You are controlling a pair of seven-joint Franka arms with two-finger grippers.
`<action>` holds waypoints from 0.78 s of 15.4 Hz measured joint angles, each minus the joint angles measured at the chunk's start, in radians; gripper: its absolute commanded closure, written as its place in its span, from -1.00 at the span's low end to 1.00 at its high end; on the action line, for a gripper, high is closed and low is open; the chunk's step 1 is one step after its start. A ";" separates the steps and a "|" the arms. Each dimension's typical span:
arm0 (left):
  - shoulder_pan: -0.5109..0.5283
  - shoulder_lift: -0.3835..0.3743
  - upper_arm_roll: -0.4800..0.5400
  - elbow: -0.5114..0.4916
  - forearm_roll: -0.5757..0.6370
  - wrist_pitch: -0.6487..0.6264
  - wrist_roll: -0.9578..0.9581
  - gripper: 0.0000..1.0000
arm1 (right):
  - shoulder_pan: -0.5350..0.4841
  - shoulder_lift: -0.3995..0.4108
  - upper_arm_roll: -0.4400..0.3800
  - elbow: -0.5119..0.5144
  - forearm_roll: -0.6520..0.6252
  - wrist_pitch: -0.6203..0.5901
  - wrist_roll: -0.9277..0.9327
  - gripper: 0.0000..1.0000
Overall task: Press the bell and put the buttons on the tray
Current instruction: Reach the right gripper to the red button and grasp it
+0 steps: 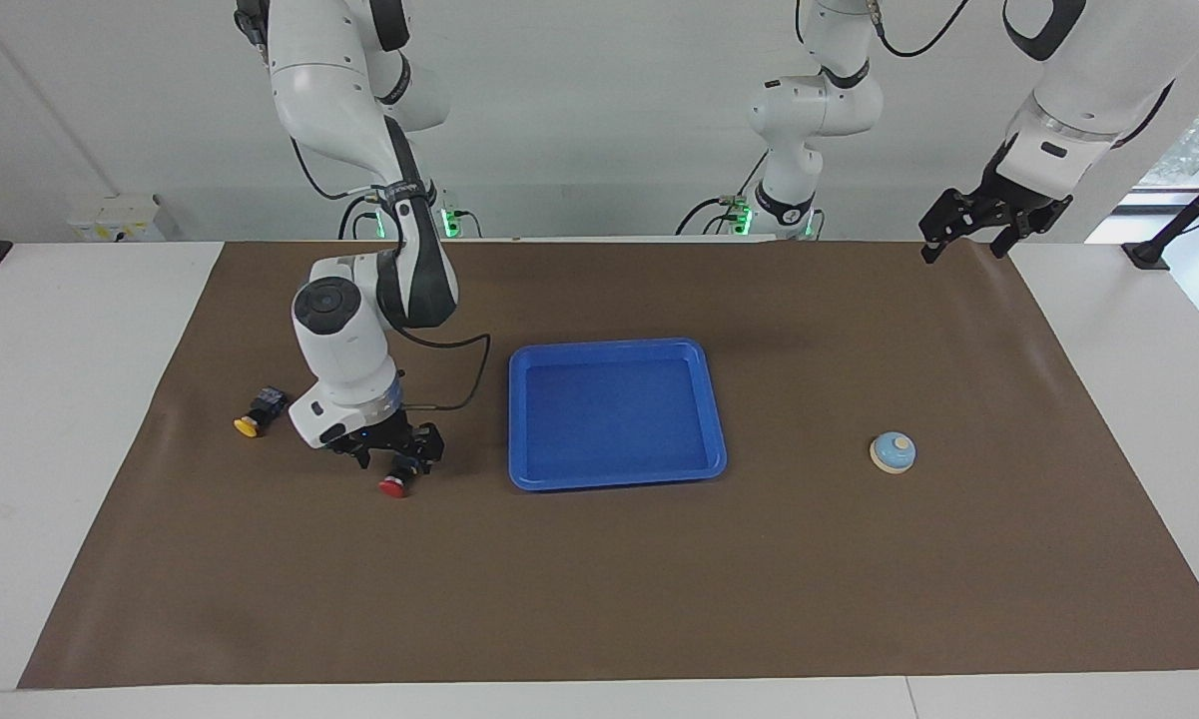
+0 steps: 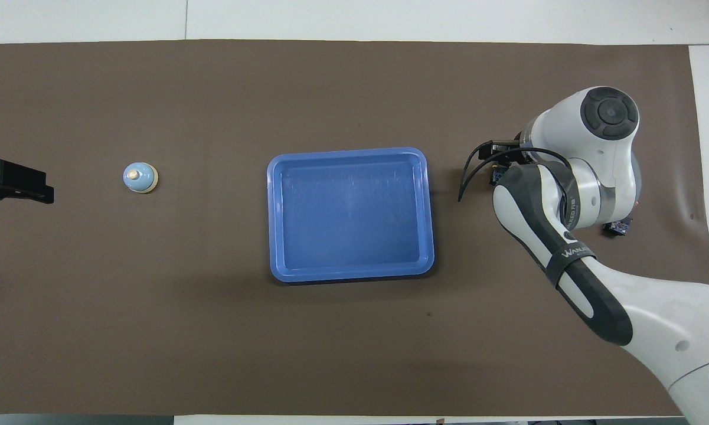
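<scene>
My right gripper (image 1: 396, 469) is down at the brown mat, right at the red button (image 1: 393, 486), whose red cap sticks out from under it. The yellow button (image 1: 250, 424) lies on the mat beside it, toward the right arm's end of the table. The green button is hidden. In the overhead view the right arm covers the buttons; only a bit of a black body (image 2: 618, 227) shows. The blue tray (image 1: 614, 411) (image 2: 349, 213) lies mid-mat with nothing in it. The bell (image 1: 893, 451) (image 2: 139, 177) stands toward the left arm's end. My left gripper (image 1: 968, 235) (image 2: 12, 184) waits open, raised over the mat's edge.
A brown mat (image 1: 659, 579) covers most of the white table. A black cable (image 1: 464, 384) loops from the right arm's wrist beside the tray.
</scene>
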 measured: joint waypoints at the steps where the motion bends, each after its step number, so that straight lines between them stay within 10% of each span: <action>1: 0.000 0.000 0.000 0.000 0.000 -0.002 0.000 -1.00 | 0.001 0.000 0.000 -0.019 0.000 0.024 0.000 -1.00; 5: -0.001 0.000 0.000 0.000 0.000 -0.009 0.000 -1.00 | 0.004 0.000 0.000 -0.064 0.000 0.074 0.000 -0.77; 10: -0.001 0.000 0.000 -0.001 0.000 -0.009 0.000 -1.00 | 0.004 0.000 0.000 -0.068 0.000 0.073 0.000 1.00; 12: -0.001 0.000 0.000 -0.001 0.000 -0.009 0.000 -1.00 | 0.005 -0.002 0.000 -0.068 0.000 0.068 0.000 1.00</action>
